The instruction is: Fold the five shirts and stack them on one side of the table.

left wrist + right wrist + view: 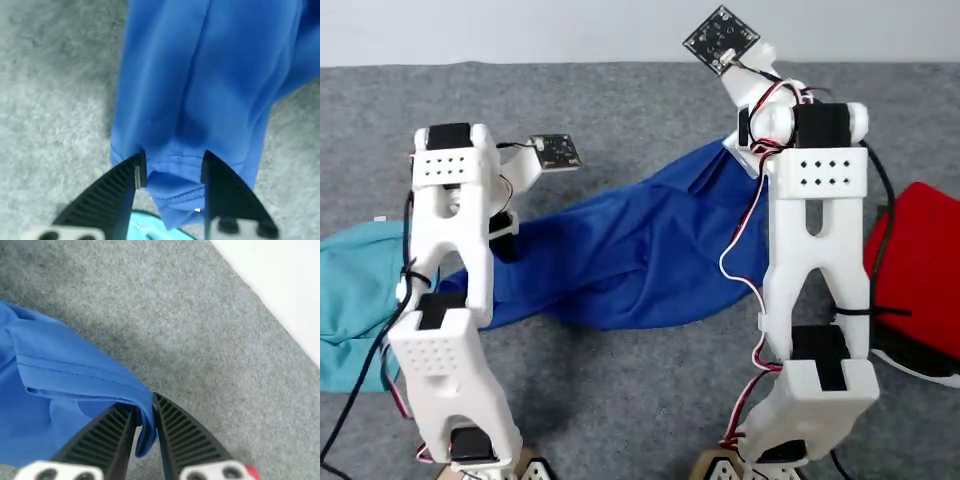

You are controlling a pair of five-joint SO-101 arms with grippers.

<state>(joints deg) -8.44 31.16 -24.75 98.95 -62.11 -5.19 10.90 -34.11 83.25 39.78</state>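
A blue shirt (630, 260) stretches across the middle of the grey table between both arms. My left gripper (505, 235) is at its left end. In the left wrist view that gripper (172, 170) is part open at the blue shirt's (200, 75) hem, with the jaws standing apart around the cloth. At the shirt's far right corner, my right gripper (748, 135) is shut on it. The right wrist view shows this gripper (146, 412) pinching a thin fold of the blue shirt (60, 390).
A teal shirt (355, 290) lies crumpled at the table's left edge, and a bit of it (145, 231) lies under the left gripper. A red shirt (920, 255) lies at the right edge. Bare grey felt (620, 400) runs along the front and back.
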